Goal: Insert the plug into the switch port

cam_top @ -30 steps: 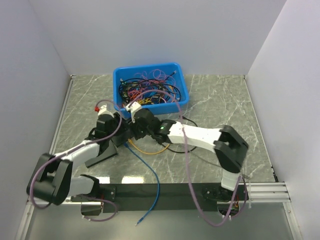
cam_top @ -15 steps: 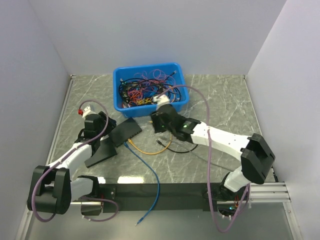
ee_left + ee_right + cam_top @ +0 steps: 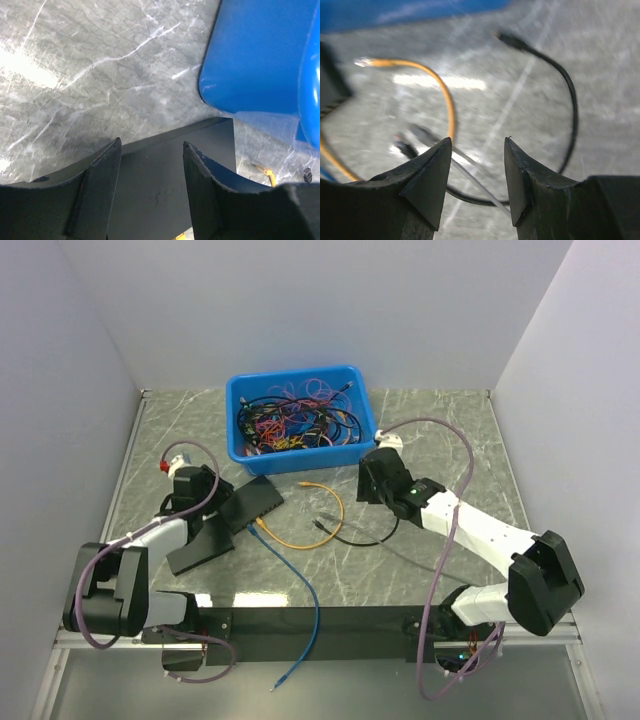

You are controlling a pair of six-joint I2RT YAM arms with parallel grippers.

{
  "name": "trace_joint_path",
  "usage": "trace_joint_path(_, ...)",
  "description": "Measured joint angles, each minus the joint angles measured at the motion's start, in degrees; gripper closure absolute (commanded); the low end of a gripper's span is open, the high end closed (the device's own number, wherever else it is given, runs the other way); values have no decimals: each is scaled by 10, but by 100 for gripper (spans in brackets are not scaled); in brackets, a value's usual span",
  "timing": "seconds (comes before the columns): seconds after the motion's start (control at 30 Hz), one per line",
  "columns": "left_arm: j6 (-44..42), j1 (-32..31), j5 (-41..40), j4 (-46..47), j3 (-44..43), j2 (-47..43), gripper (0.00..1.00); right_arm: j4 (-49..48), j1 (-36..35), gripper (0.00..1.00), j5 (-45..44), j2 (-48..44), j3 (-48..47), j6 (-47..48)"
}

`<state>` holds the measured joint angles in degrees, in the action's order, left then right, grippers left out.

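1. From above we take in the whole layout. The blue bin (image 3: 300,420) of tangled cables sits at the back of the marbled surface (image 3: 440,440). The flat black switch (image 3: 252,502) lies just in front of the bin's left corner, and a second black slab (image 3: 200,545) lies nearer the left arm.
2. Only this top view gives us the whole blue cable (image 3: 300,575), running from beside the switch down past the arm bases.
3. The orange cable (image 3: 342,510) loops across the middle. One end lies right by the switch and the other lies just in front of the bin.
4. The right wrist camera picks out that far end: a pale plug (image 3: 365,62) lying loose on the surface, in no port. A black cable (image 3: 567,100) curls away to the right there.
5. The left wrist camera shows the switch close up, a plain dark top with faint lettering. We cannot see a port from there.
6. The left arm reaches forward from its base, with the wrist turned toward the switch. The left claw (image 3: 222,502) is over the switch's edge, its fingers (image 3: 95,190) parted and gripping nothing. We cannot tell whether they touch the switch.
7. The right arm has its elbow out to the right and its forearm stretched leftward. The right claw (image 3: 368,480) is released, its fingers (image 3: 427,175) spread above the cables with nothing between them.
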<state>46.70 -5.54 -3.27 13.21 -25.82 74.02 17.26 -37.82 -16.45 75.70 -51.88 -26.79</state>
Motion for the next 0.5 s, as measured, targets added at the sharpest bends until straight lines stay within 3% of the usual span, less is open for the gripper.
trace_joint_path(0.27,7,5,-6,-20,-37,47,44,15,15,48,20,20,27,-19)
trace_joint_path(0.5,11,7,12,-3,-47,79,45,0,15,51,94,41,28,-12)
